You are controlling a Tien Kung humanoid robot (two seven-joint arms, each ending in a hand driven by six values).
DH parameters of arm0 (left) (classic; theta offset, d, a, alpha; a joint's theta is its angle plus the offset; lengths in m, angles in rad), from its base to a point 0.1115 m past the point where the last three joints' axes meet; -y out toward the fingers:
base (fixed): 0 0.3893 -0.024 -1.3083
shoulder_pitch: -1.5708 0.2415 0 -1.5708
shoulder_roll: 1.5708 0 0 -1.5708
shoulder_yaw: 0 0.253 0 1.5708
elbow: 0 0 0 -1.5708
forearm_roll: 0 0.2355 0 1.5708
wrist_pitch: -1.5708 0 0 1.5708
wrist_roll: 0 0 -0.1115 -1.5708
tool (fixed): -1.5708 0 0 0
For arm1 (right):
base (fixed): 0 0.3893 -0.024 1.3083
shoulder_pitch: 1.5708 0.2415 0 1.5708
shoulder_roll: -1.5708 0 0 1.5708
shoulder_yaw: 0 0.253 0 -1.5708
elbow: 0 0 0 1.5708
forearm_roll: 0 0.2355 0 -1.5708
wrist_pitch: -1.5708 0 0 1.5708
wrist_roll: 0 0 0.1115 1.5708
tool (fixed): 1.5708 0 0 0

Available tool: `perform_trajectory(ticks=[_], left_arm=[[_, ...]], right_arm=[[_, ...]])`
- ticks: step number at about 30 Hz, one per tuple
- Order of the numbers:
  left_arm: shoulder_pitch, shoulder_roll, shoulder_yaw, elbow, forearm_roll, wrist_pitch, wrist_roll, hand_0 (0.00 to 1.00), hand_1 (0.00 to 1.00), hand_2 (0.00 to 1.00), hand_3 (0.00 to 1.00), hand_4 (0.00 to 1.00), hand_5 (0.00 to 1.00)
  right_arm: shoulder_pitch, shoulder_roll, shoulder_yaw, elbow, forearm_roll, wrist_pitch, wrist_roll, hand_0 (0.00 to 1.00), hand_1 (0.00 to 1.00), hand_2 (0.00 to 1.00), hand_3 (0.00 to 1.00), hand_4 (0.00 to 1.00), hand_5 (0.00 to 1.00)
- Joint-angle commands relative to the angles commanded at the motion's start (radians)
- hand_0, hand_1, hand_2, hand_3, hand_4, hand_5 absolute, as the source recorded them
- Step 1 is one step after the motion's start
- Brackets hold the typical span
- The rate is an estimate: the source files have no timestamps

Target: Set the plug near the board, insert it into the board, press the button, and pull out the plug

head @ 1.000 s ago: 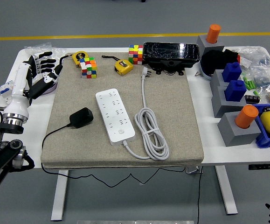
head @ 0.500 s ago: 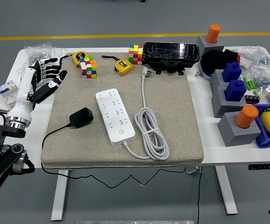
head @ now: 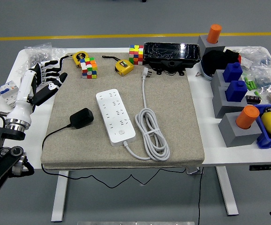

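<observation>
A black plug adapter (head: 81,117) lies on the grey mat, its thin black cord trailing off the mat's front-left corner. Just right of it lies the white power board (head: 115,116), angled, with its button (head: 121,132) near the front end and its own white cable (head: 151,131) coiled to the right. My left hand (head: 49,76) hovers over the table's far-left part, fingers spread, holding nothing, well behind and left of the plug. The right hand is almost out of sight.
The grey mat (head: 172,112) covers the table's middle. Along its back edge sit two colour cubes (head: 88,67) (head: 135,54), two yellow tape measures (head: 123,67), and a black box (head: 172,54). Grey and blue blocks with orange cylinders (head: 246,117) crowd the right side.
My left hand has sunk slightly and barely shifted, staying near the table's left edge. Nothing on the mat has moved.
</observation>
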Motion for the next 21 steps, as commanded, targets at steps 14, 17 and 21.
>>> perform_trajectory(ticks=[14,17,21], left_arm=[[-0.011,-0.002,0.015,0.004,0.003,-0.001,0.007,0.545,0.631,0.675,0.724,0.863,0.531],[-0.01,0.0,0.018,0.007,0.003,-0.003,0.011,0.545,0.631,0.675,0.724,0.863,0.531],[-0.011,-0.003,0.018,0.008,0.002,-0.003,0.013,0.544,0.632,0.677,0.72,0.86,0.526]], right_arm=[[0.007,-0.009,-0.002,-0.003,0.005,0.001,0.0,0.583,0.671,0.683,0.617,0.98,0.517],[0.008,-0.008,-0.002,-0.008,0.008,0.001,0.001,0.583,0.671,0.683,0.617,0.98,0.517],[0.009,-0.007,-0.002,-0.014,0.011,0.001,0.0,0.582,0.67,0.683,0.616,0.979,0.517]])
